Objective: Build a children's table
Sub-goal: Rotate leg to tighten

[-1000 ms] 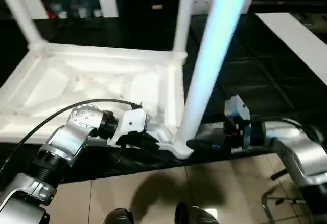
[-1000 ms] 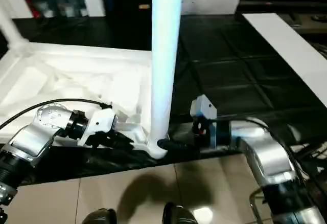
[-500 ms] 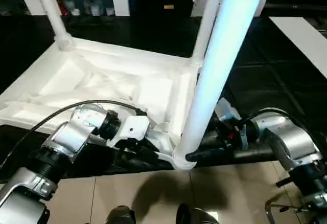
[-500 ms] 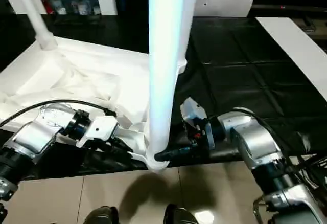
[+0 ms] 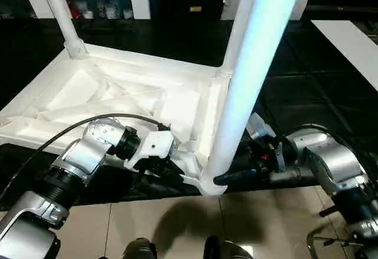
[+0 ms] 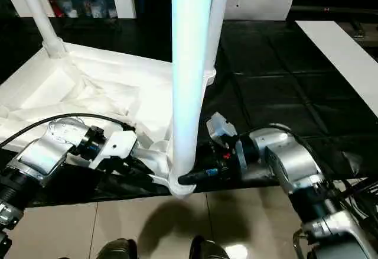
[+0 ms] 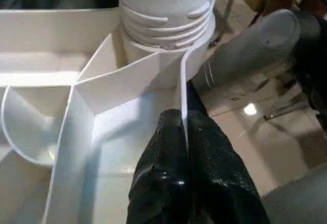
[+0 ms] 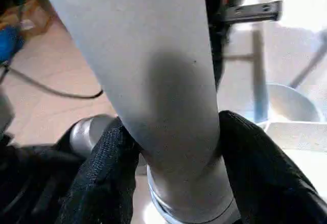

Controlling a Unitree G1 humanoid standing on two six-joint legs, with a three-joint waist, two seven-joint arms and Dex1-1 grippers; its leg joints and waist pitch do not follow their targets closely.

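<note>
Table top (image 5: 112, 93) lies upside down, ribbed underside up, on a platform covered with a creased black sheet; its near edge sits along the platform's near edge, above a tan floor (image 5: 177, 223).

Three legs stand upright in corner sockets:
- far-left corner leg (image 5: 56, 7)
- far-right corner leg (image 5: 239, 22)
- near-right corner leg (image 5: 251, 75), the closest and largest in view, its threaded base (image 7: 168, 17) seated in the socket at the near-right corner.

Left gripper (image 7: 185, 132): fingers pressed together, pinching a thin vertical rib (image 7: 182, 96) of the table top just beside the near-right socket. In the head views it sits at the near edge, just left of that leg.

Right gripper (image 8: 173, 147): one black finger (image 8: 99, 178) on each side of the near-right leg, low down, just above the base collar; both pads are touching the leg. It comes in from the right of the leg, level with the platform's near edge (image 6: 198, 173).

A white shelved cabinet (image 5: 97, 2) stands beyond the far edge.
</note>
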